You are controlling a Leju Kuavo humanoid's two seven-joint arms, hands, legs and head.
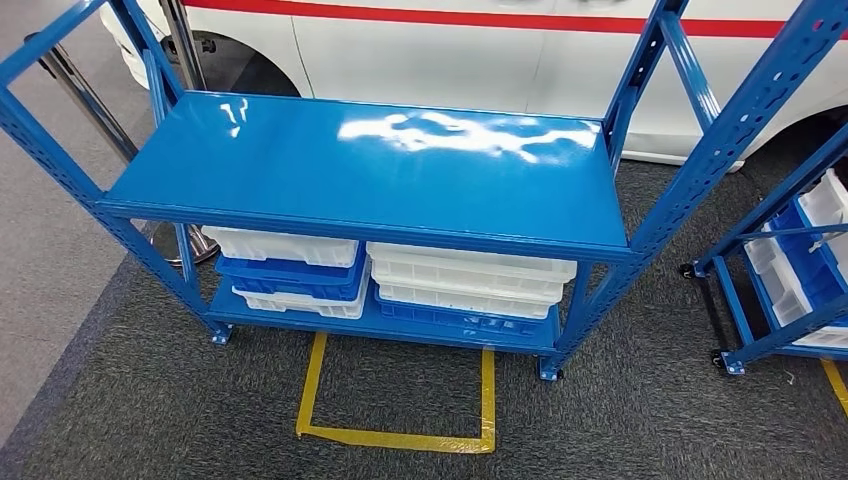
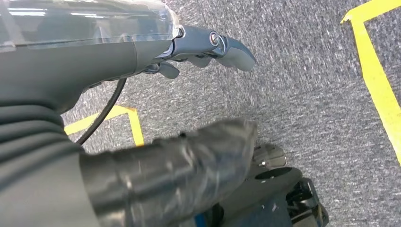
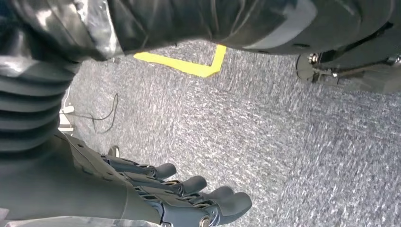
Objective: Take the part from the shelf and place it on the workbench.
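Note:
A blue metal rack [image 1: 370, 165] stands in front of me in the head view, its glossy top board reflecting light. Its lower shelf carries stacked white bins [image 1: 470, 280] and a stack of white and blue bins [image 1: 290, 270]. My left hand [image 2: 208, 47] hangs over grey carpet, its fingers stretched out and nothing in them. Over the carpet on the other side hangs my right hand [image 3: 189, 194], with its fingers a little bent, apart, and holding nothing.
A second blue rack [image 1: 790, 260] on castors, with white and blue bins, stands at the right. A yellow tape square [image 1: 400, 435] marks the carpet before the first rack. A white car [image 1: 450, 50] is parked behind it, and a steel post [image 1: 85, 95] stands at the far left.

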